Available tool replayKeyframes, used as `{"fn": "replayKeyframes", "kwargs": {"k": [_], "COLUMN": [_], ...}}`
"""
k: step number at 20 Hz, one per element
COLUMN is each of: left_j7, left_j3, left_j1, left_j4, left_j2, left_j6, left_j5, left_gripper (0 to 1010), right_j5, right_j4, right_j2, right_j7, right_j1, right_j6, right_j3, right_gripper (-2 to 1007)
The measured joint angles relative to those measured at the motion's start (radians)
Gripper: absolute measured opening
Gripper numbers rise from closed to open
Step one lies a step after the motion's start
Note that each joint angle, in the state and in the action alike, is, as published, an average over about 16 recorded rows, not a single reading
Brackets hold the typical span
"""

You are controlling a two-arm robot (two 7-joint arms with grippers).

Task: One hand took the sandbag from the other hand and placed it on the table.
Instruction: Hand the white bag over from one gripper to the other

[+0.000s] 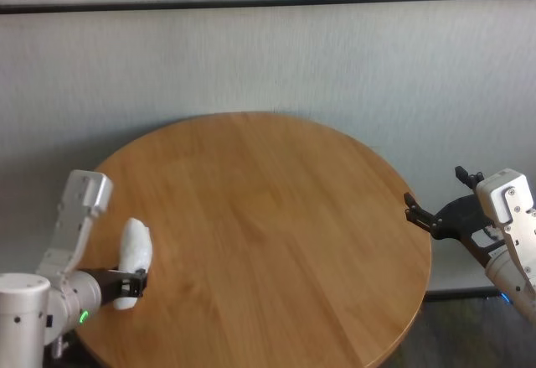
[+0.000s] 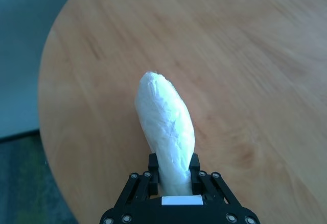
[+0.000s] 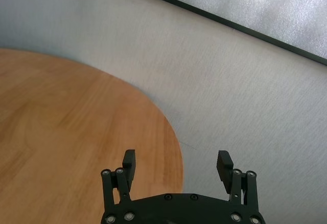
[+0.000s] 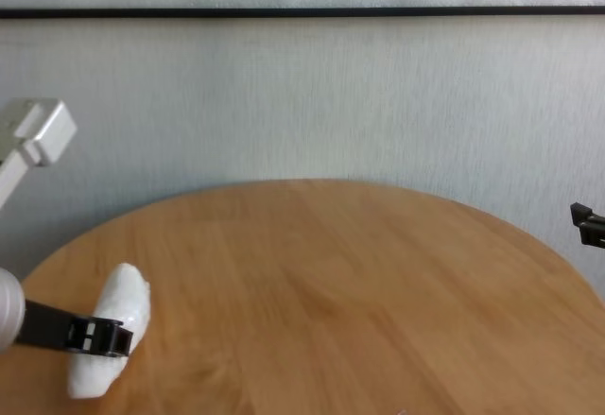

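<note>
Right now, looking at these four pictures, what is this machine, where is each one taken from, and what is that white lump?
It is a robot with two arms ending in black grippers. One picture looks down from its head, one from its chest, and one from a camera on each wrist. In front of it stands a round wooden table. The white lump is a small sandbag. The left gripper holds it near one end, jaws closed on it, over the table's left part; whether it touches the wood I cannot tell. The right gripper waits by the table's right edge with jaws open, holding nothing. Nothing else shows on the table.
</note>
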Motion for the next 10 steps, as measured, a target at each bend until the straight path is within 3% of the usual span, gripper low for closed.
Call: {"fn": "replayKeyframes", "kwargs": {"k": [10], "left_j7": [-0.027], "left_j3": [0.02], "left_j1": [0.017], "left_j4": [-0.024], "left_j2": [0.015], "left_j6": [-0.089], "left_j5": [0.057], "left_gripper": [360], "right_j5": [0.0], "right_j4": [0.0], "right_j2": [0.0], "right_j7": [0.0], "right_j1": [0.0], "right_j6": [0.0], "right_j3": [0.0], "right_gripper": [1000]}}
